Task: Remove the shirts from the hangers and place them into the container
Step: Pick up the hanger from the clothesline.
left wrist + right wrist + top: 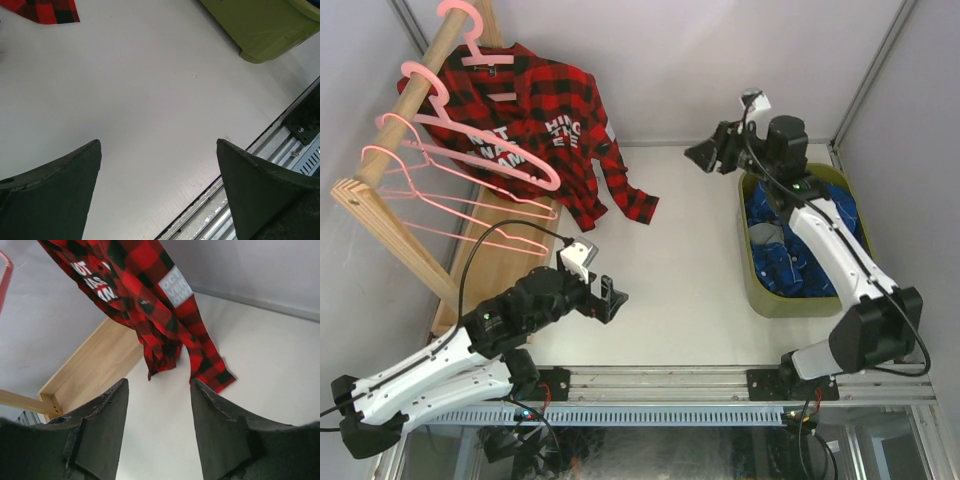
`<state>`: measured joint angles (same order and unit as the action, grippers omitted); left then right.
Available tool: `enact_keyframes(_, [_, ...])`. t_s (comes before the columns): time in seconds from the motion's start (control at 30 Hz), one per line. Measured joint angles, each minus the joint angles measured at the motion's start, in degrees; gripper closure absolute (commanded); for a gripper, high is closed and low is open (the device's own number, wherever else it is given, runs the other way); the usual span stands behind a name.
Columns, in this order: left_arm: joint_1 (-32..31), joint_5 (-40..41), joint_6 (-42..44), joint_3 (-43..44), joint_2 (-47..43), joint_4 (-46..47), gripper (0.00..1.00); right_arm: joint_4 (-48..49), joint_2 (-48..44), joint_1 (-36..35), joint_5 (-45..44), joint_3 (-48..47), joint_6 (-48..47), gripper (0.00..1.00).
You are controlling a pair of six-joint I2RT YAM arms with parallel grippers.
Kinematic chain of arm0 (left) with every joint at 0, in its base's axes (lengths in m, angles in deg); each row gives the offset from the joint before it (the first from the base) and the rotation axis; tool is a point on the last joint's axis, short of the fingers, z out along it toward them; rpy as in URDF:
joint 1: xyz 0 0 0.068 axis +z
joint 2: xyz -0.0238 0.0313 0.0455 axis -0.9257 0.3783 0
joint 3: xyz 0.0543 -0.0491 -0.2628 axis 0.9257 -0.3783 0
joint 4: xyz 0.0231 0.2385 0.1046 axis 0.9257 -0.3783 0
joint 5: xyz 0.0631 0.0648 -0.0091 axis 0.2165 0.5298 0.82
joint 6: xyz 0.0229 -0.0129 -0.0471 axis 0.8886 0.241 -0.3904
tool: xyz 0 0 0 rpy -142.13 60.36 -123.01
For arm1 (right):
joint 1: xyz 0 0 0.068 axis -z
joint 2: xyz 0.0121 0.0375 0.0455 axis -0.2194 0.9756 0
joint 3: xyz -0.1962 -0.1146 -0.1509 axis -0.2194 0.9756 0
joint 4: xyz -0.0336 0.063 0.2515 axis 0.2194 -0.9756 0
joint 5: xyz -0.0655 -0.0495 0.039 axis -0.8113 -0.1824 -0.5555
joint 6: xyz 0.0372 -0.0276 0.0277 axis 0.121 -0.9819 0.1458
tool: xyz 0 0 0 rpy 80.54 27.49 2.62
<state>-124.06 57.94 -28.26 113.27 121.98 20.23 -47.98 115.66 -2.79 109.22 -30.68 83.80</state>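
**Nothing gripped by either arm**

The red-black plaid shirt is shown hung on a pink hanger at the wooden rail, one cuff laid on the worktop. Blue plaid shirts are heaped in the green container. The left gripper is spread wide and the right gripper partly spread. Both are empty.

Bin: olive-green, rectangular, upright on worktop. Inside it: blue plaid shirt, crumpled, and a patch of grey shirt by the bin's left wall. Red-black plaid shirt, white lettering, hangs well left of bin, sleeve end on worktop. Pink hangers overlap it, farther from bin.
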Motion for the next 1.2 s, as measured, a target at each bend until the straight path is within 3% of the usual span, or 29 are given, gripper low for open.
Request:
enact_keyframes(0.17, [0.0, 0.6, 0.0, -1.6, -1.5, -1.3, 0.00, 2.0, 8.2, -4.1, 0.3, -9.5, 0.0, 0.48])
enact_keyframes(0.77, [0.0, 0.9, 0.0, -3.1, -3.8, -2.3, 0.00, 4.6, 45.9, -16.5, -1.7, -60.7, 0.0, 0.48])
enact_keyframes(0.8, [0.0, 0.9, 0.0, -3.1, -3.8, -2.3, 0.00, 4.8, 47.4, -17.0, -2.2, -62.6, 0.0, 0.41])
enact_keyframes(1.0, [0.0, 0.9, 0.0, -3.1, -3.8, -2.3, 0.00, 8.1, 51.7, -19.5, -8.5, -64.7, -17.1, 0.32])
enact_keyframes(1.2, [0.0, 0.9, 0.1, -3.1, -3.8, -2.3, 0.00, 10.5, 58.3, -19.7, -9.7, -72.0, -23.2, 0.29])
